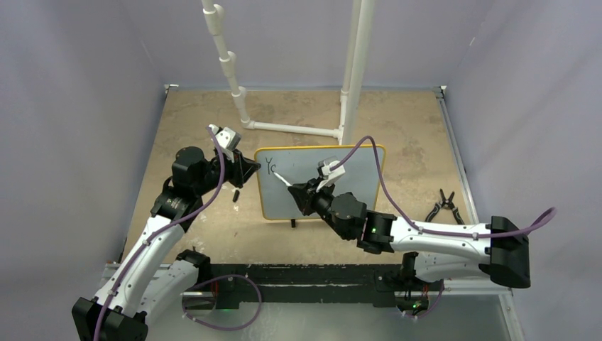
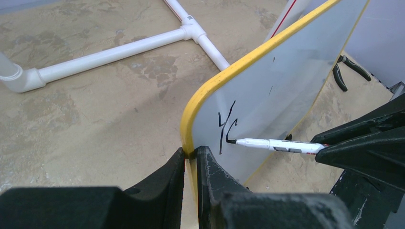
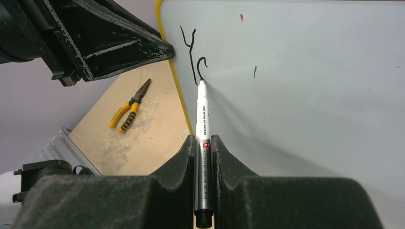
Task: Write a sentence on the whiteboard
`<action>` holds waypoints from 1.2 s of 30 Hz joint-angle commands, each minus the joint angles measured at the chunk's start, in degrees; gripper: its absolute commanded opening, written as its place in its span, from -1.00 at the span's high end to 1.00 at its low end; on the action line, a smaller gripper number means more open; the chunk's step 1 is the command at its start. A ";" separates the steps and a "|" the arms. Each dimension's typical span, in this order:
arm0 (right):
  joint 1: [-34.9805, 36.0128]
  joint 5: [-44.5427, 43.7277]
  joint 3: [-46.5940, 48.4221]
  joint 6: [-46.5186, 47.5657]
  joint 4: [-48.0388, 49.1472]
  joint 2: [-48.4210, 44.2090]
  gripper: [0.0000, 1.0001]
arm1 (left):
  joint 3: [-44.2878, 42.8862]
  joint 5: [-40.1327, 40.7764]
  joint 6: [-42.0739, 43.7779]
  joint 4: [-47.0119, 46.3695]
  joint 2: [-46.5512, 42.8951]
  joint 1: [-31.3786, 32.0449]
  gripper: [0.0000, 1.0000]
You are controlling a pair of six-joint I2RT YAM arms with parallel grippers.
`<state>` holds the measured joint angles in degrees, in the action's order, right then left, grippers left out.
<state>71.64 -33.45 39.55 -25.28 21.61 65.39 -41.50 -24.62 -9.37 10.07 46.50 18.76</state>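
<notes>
The whiteboard (image 1: 355,177) (image 2: 286,81) (image 3: 310,95) stands upright on the table, pale with a yellow frame. My left gripper (image 1: 254,170) (image 2: 191,151) is shut on its yellow left edge. My right gripper (image 1: 302,193) (image 3: 204,139) is shut on a white and silver marker (image 1: 282,177) (image 2: 277,145) (image 3: 203,114). The marker's black tip touches the board near its upper left corner. Of the sentence (image 1: 270,168) (image 2: 224,126) (image 3: 191,52) only a "Y" and a curved stroke beside it show. The tip rests at the end of that stroke.
A white pipe frame (image 1: 291,129) (image 2: 110,53) stands behind the board. Dark pliers (image 1: 444,206) (image 2: 348,71) lie on the table to the board's right. Yellow-handled pliers (image 3: 128,106) show past the board's edge. A small black object (image 1: 235,193) lies left of the board.
</notes>
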 commanded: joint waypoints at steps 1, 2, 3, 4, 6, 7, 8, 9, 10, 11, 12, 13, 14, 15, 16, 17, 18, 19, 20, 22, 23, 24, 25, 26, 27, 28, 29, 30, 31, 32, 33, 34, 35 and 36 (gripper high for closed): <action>-0.18 -3.46 1.59 -0.78 -2.85 -1.93 1.00 | 0.45 -1.04 0.66 -1.18 -0.45 -0.05 1.00; -0.18 -3.65 1.66 -0.74 -2.95 -2.09 1.00 | 0.45 -1.04 0.66 -1.19 -0.45 -0.04 1.00; -0.18 -3.84 1.74 -0.64 -3.05 -2.32 1.00 | 0.44 -1.04 0.66 -1.19 -0.42 -0.04 1.00; -0.17 -4.08 1.79 -0.53 -3.12 -2.44 1.00 | 0.45 -1.04 0.59 -1.19 -0.44 -0.04 1.00; -0.14 -4.23 1.90 -0.35 -3.10 -2.61 1.00 | 0.40 -1.04 0.66 -1.19 -0.41 -0.04 1.00; -0.18 -4.25 1.89 -0.24 -2.96 -2.63 1.00 | 0.44 -1.02 0.66 -1.19 -0.43 -0.04 1.00; -0.18 -4.37 1.93 -0.07 -2.72 -2.61 1.00 | 0.45 -1.04 0.66 -1.19 -0.37 -0.04 1.00; -0.18 -4.47 1.94 0.20 -2.37 -2.55 1.00 | 0.45 -1.04 0.64 -1.19 -0.36 -0.04 1.00; -0.18 -4.55 2.06 0.49 -2.02 -2.46 1.00 | 0.44 -1.04 0.66 -1.19 -0.30 -0.09 1.00; -0.13 -4.64 2.15 0.76 -1.62 -2.46 1.00 | 0.45 -1.04 0.62 -1.19 -0.27 -0.05 1.00; -0.17 -4.69 2.25 1.09 -1.24 -2.41 1.00 | 0.45 -1.02 0.65 -1.19 -0.27 -0.04 1.00; -0.18 -4.69 2.35 1.43 -0.88 -2.37 1.00 | 0.45 -1.04 0.64 -1.19 -0.27 -0.07 1.00; -0.18 -4.76 2.56 1.76 -0.60 -2.32 1.00 | 0.44 -1.04 0.65 -1.18 -0.27 -0.05 1.00; -0.18 -4.78 2.62 2.13 -0.24 -2.29 1.00 | 0.41 -1.04 0.66 -1.18 -0.23 -0.04 1.00; -0.18 -4.78 2.71 2.40 0.05 -2.28 1.00 | 0.44 -1.06 0.66 -1.19 -0.25 -0.04 1.00; -0.18 -4.82 2.82 2.78 0.36 -2.28 1.00 | 0.45 -1.06 0.66 -1.19 -0.22 -0.04 1.00; -0.18 -4.86 2.90 3.00 0.70 -2.35 1.00 | 0.45 -1.11 0.66 -1.19 -0.19 -0.05 1.00; -0.18 -4.87 2.94 3.22 0.98 -2.35 1.00 | 0.45 -1.12 0.66 -1.19 -0.18 -0.04 1.00; -0.18 -4.87 2.98 3.40 1.25 -2.29 1.00 | 0.45 -1.13 0.66 -1.19 -0.18 -0.04 1.00; -0.18 -4.87 3.14 3.84 1.70 -2.20 1.00 | 0.40 -1.13 0.66 -1.14 -0.18 -0.04 1.00; -0.18 -4.80 3.16 4.03 1.95 -2.12 1.00 | 0.44 -1.13 0.66 -1.12 -0.18 -0.04 1.00; -0.14 -4.78 3.29 4.13 2.15 -1.97 1.00 | 0.45 -1.13 0.66 -1.22 -0.18 -0.09 1.00; -0.18 -4.77 3.40 4.22 2.21 -1.86 1.00 | 0.45 -1.11 0.66 -1.27 -0.18 -0.05 1.00; -0.18 -4.78 3.42 4.31 2.32 -1.83 1.00 | 0.45 -1.11 0.66 -1.27 -0.18 -0.04 1.00; -0.18 -4.78 3.43 4.42 2.45 -1.84 1.00 | 0.45 -1.16 0.62 -1.28 -0.14 -0.04 1.00; -0.18 -4.66 3.38 4.51 2.51 -1.92 1.00 | 0.38 -1.21 0.66 -1.28 -0.10 -0.04 1.00; -0.18 -4.31 3.31 4.62 2.79 -2.11 1.00 | 0.44 -1.22 0.64 -1.28 -0.10 -0.04 1.00; -0.18 -3.76 3.01 4.93 3.32 -2.40 1.00 | 0.45 -1.17 0.66 -1.28 -0.11 -0.04 1.00; -0.18 -2.83 2.54 5.47 4.25 -2.83 1.00 | 0.45 -1.20 0.62 -1.28 -0.10 -0.04 1.00; -0.18 -1.86 1.97 5.98 5.23 -3.35 1.00 | 0.45 -1.17 0.66 -1.28 -0.09 -0.04 1.00; -0.18 -1.12 1.49 6.17 5.87 -3.86 1.00 | 0.44 -1.26 0.64 -1.28 -0.09 -0.04 1.00; -0.14 -0.61 0.99 6.28 6.36 -4.27 1.00 | 0.45 -1.30 0.66 -1.28 -0.11 -0.04 1.00; -0.18 -0.41 0.65 6.29 6.58 -4.56 1.00 | 0.45 -1.29 0.66 -1.28 -0.17 -0.04 1.00; -0.18 -0.62 0.49 6.11 6.49 -4.64 1.00 | 0.45 -1.30 0.64 -1.28 -0.18 -0.04 1.00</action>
<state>71.61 -34.74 40.47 -20.84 23.49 63.26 -41.43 -24.69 -9.37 9.91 46.50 18.76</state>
